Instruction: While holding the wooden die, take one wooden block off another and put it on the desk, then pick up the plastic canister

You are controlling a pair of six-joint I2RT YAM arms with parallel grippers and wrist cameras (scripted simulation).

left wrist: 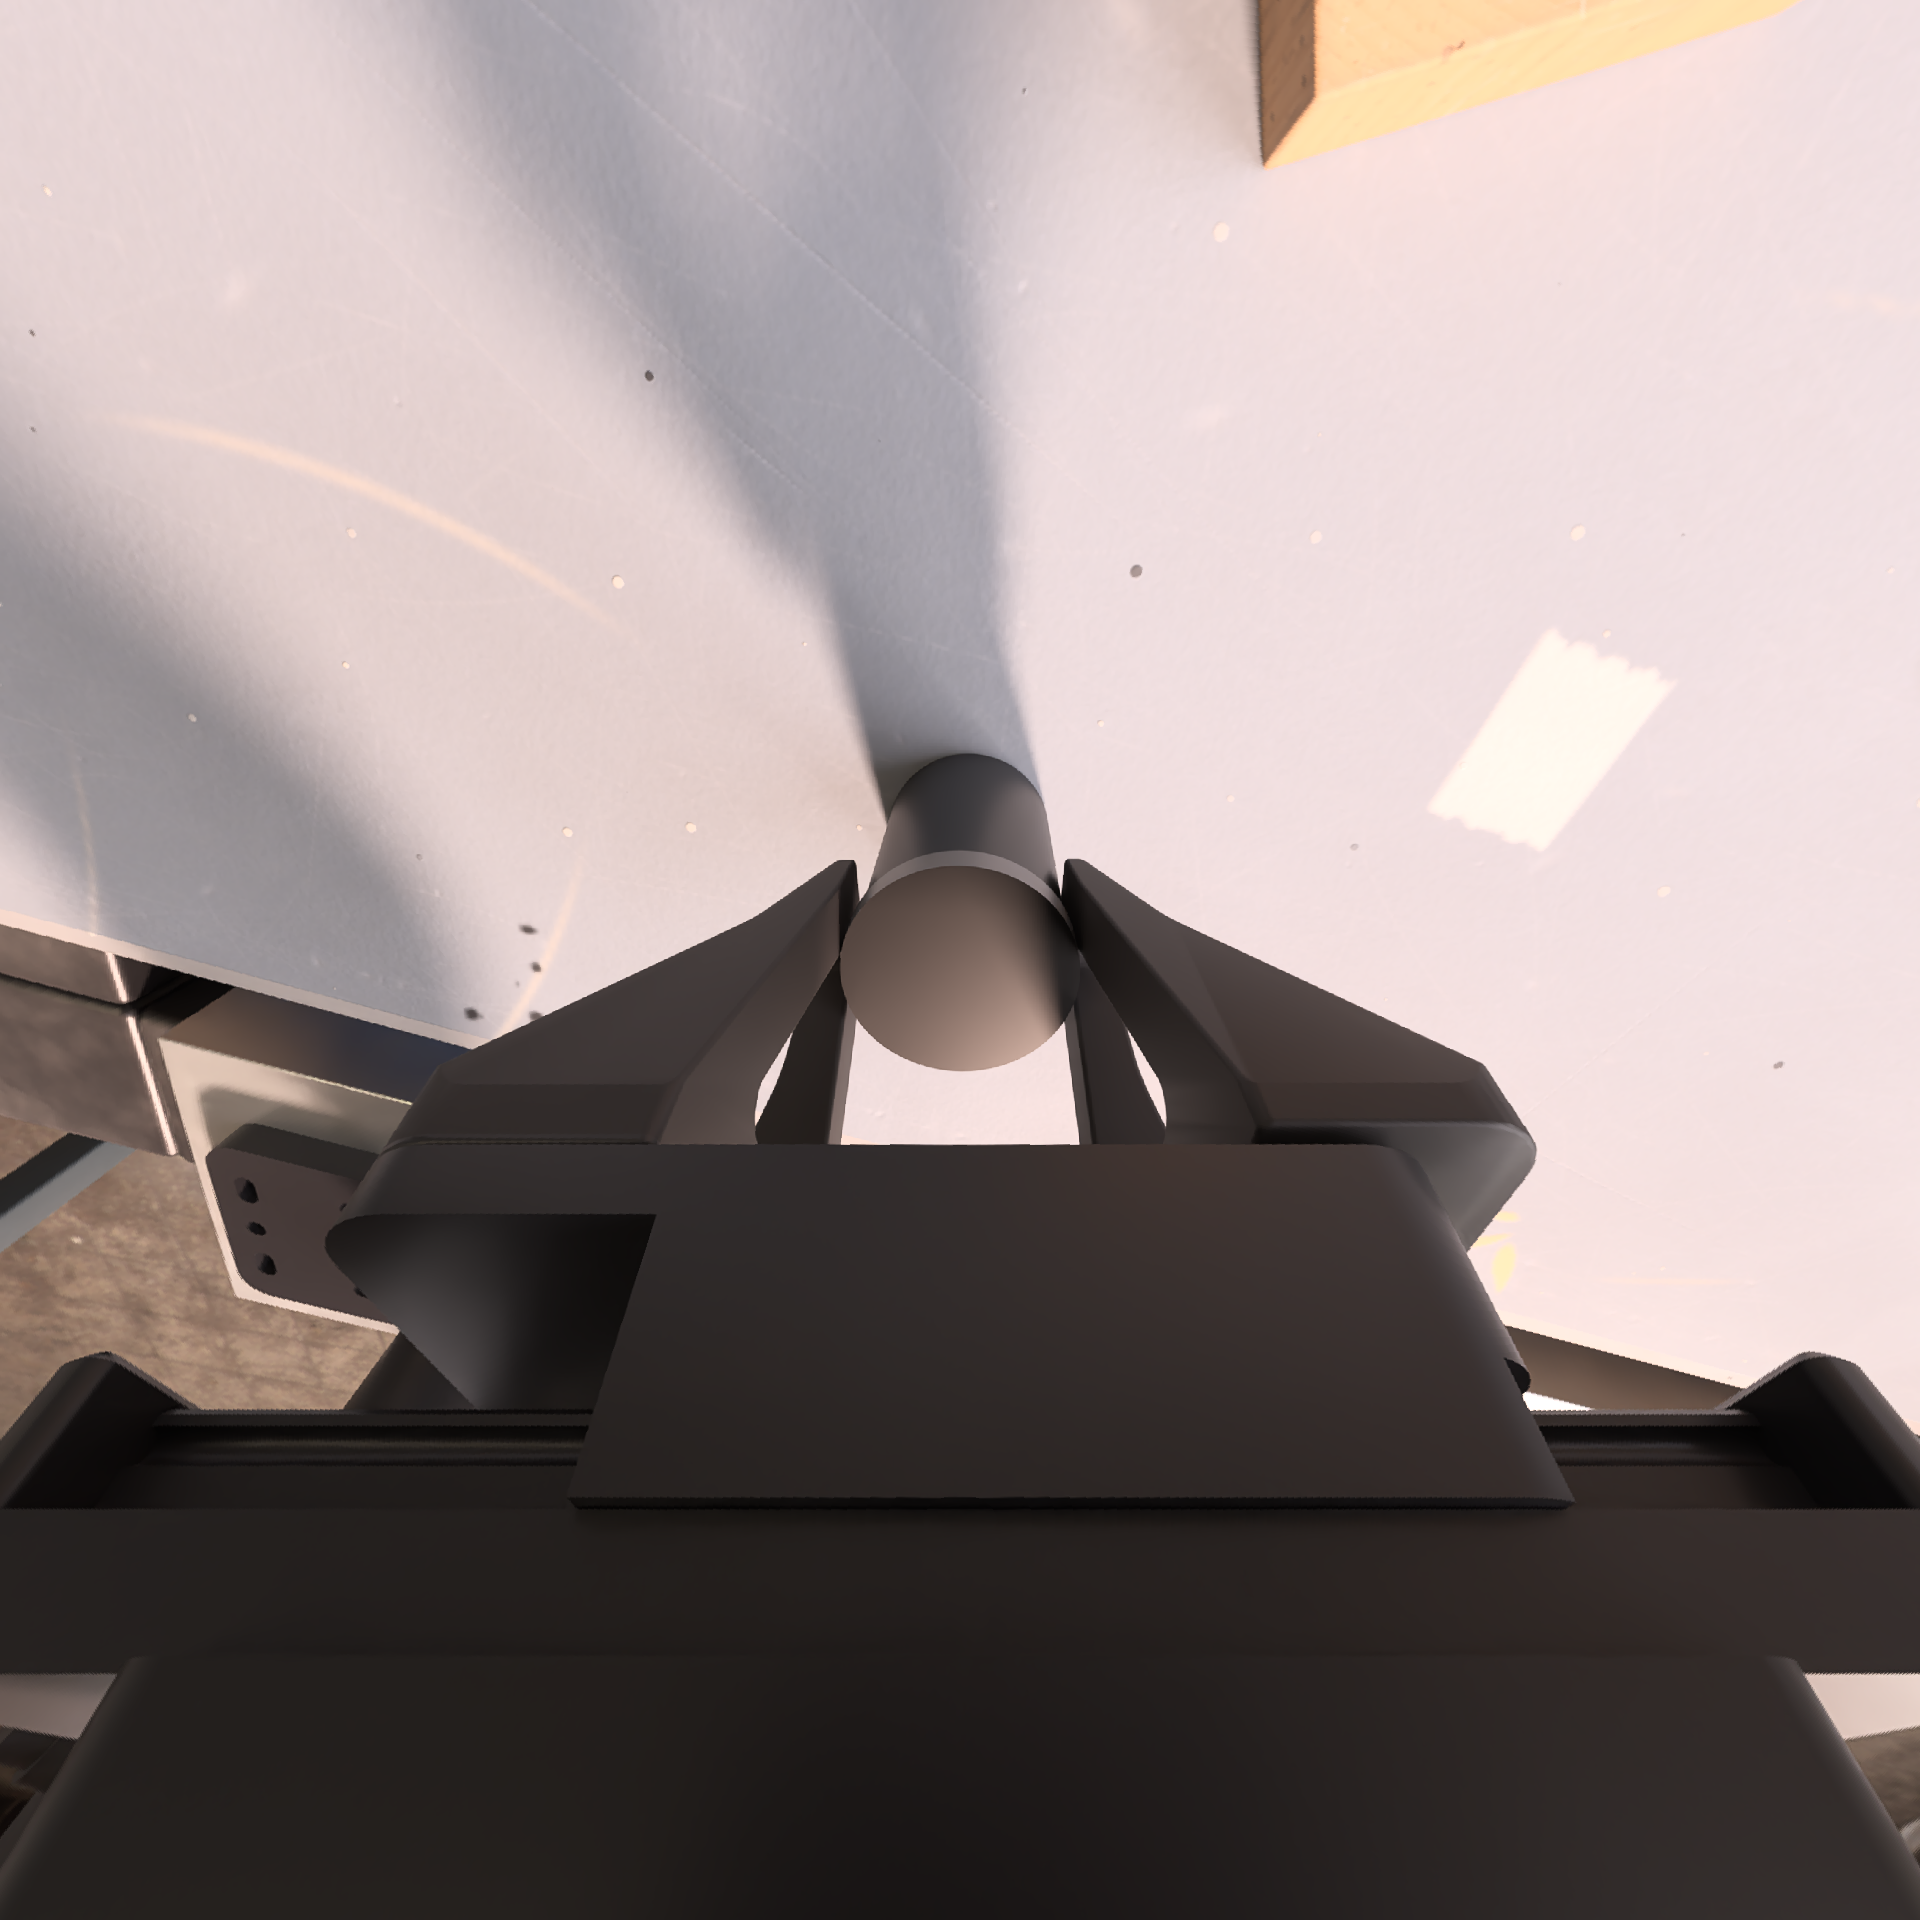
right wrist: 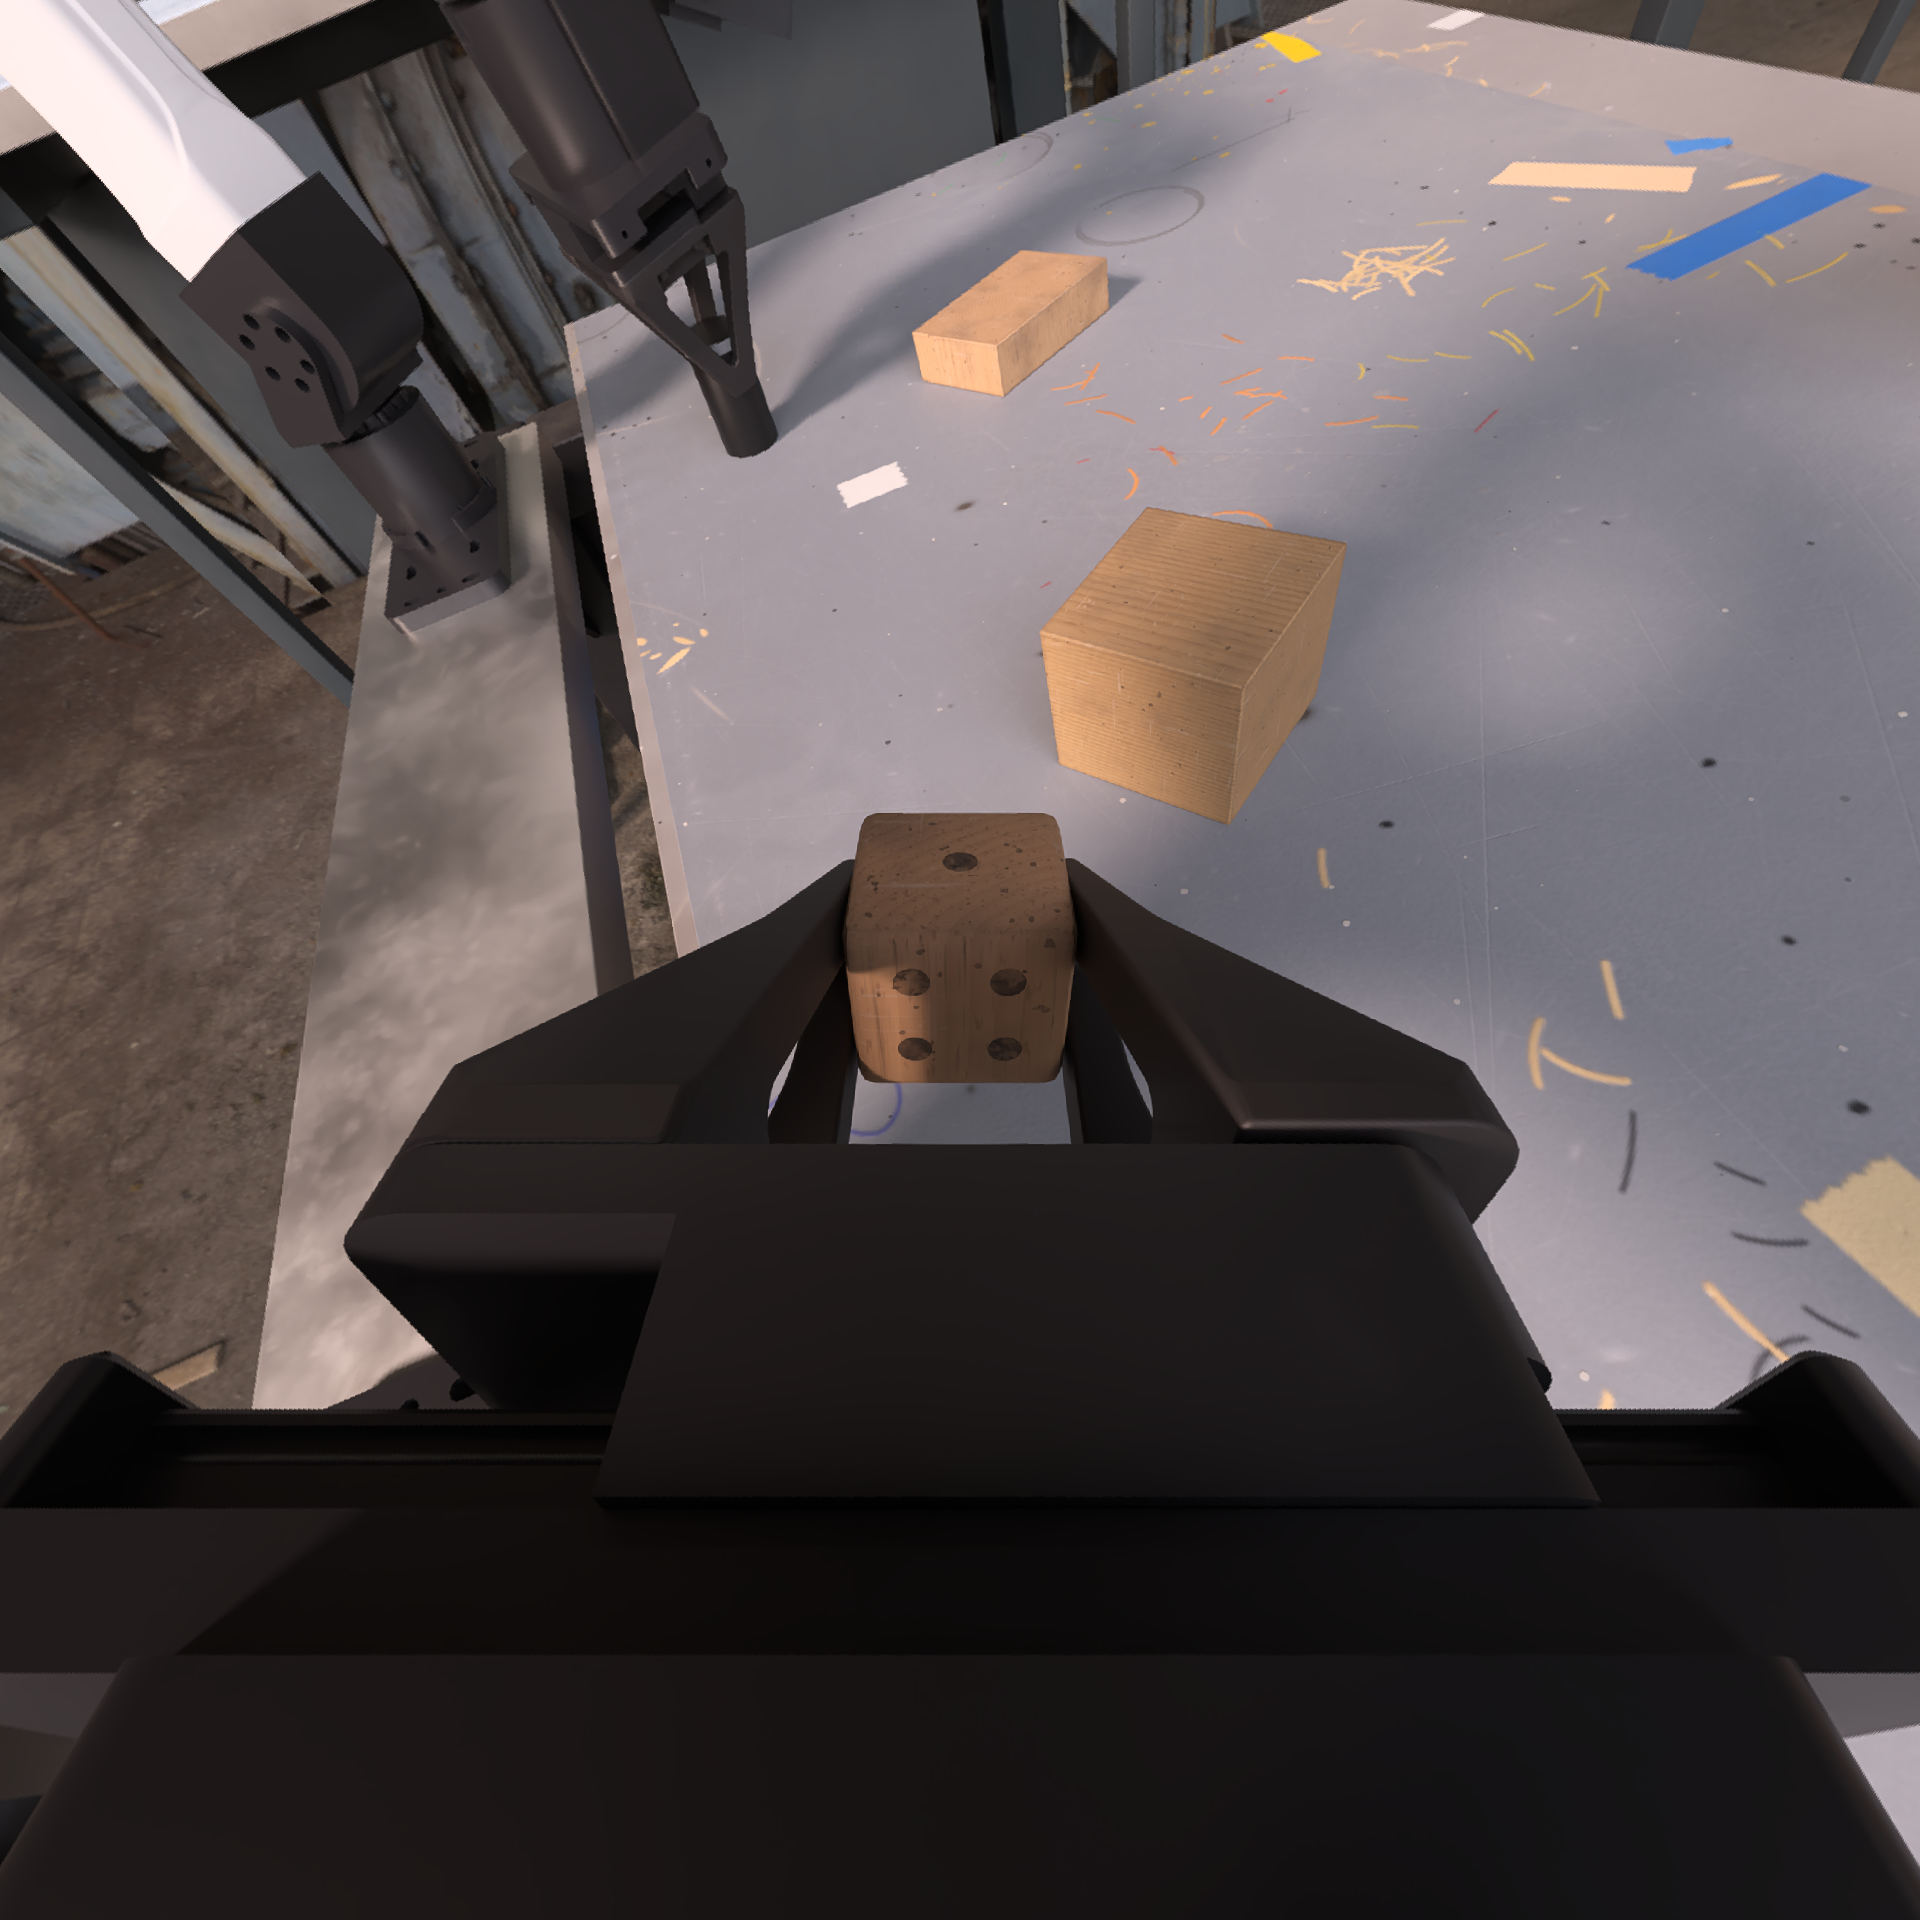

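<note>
The canister (left wrist: 961, 935), a dark cylinder, is clamped between the two fingers of the left gripper (left wrist: 961, 914), one finger pressed to each side just below its cap end. Its far end appears to meet the desk (left wrist: 1351, 468); whether it is raised off the surface cannot be told. In the right wrist view the same canister (right wrist: 743, 410) is seen upright at the far left of the desk, close to the desk's left edge, with the left gripper (right wrist: 727, 343) closed round it from above.

The die (right wrist: 956, 951) is gripped by the right gripper (right wrist: 961, 935), fingers against its left and right faces, and is carried above the near part of the desk (right wrist: 1558, 779). A four-pip face is turned toward the camera, a single pip is seen on top.

Two blocks lie apart on the desk: a cube block (right wrist: 1184, 660) just beyond the die, and a flat block (right wrist: 1008, 320) farther off, to the right of the canister. A corner of the flat block (left wrist: 1455, 73) is seen at the top of the left wrist view. A white tape scrap (right wrist: 871, 485) lies between canister and cube block.
</note>
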